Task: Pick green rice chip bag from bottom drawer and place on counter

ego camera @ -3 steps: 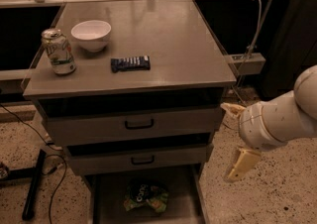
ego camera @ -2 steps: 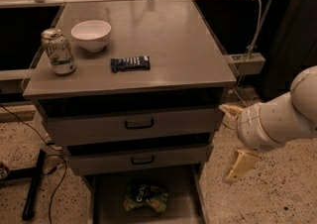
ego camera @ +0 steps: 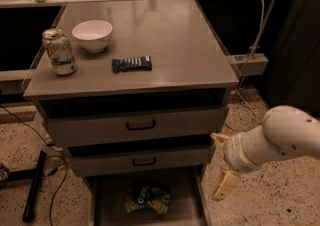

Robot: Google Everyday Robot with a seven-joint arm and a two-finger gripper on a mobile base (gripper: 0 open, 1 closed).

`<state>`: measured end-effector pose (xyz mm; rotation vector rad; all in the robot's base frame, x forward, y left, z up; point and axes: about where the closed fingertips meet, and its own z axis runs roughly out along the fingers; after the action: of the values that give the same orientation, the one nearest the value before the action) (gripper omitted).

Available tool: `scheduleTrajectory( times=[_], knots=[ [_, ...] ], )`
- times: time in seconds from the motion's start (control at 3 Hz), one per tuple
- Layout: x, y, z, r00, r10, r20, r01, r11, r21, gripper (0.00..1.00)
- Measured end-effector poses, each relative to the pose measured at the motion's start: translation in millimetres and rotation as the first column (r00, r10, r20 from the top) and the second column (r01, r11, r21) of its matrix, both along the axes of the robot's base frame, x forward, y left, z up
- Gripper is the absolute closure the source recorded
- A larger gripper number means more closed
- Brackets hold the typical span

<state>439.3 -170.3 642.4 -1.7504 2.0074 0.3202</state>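
Observation:
The green rice chip bag [ego camera: 146, 197] lies crumpled on the floor of the open bottom drawer [ego camera: 110, 205], near its middle. The counter [ego camera: 170, 40] is the grey top of the cabinet. My gripper [ego camera: 222, 164] hangs at the right of the cabinet, beside the drawer fronts, above and to the right of the bag. Its two pale fingers [ego camera: 225, 185] stand spread apart with nothing between them. The white arm reaches in from the right edge.
On the counter stand a soda can [ego camera: 59, 52], a white bowl [ego camera: 92, 35] and a flat dark blue wrapped bar [ego camera: 131, 63]. Two upper drawers with black handles [ego camera: 140, 126] are slightly pulled out. Cables and a black stand [ego camera: 35, 185] lie on the speckled floor at left.
The arm and gripper have shifted slightly to the left and down, nearer the drawer fronts. The bag and the things on the counter have not moved.

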Motion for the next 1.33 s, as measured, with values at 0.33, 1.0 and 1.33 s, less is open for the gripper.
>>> scheduleTrajectory(
  times=[0.33, 1.0, 1.33],
  knots=[
    [0.4, 0.0, -65.2, 0.9999, -0.002, -0.013, 0.003, 0.999, 0.036, 0.0],
    [2.9, 10.5, -121.1, 0.9991, 0.028, 0.033, -0.031, 0.994, 0.104, 0.0],
    [7.8, 22.8, -159.8, 0.9992, 0.038, 0.005, -0.039, 0.991, 0.128, 0.0]
  ],
)
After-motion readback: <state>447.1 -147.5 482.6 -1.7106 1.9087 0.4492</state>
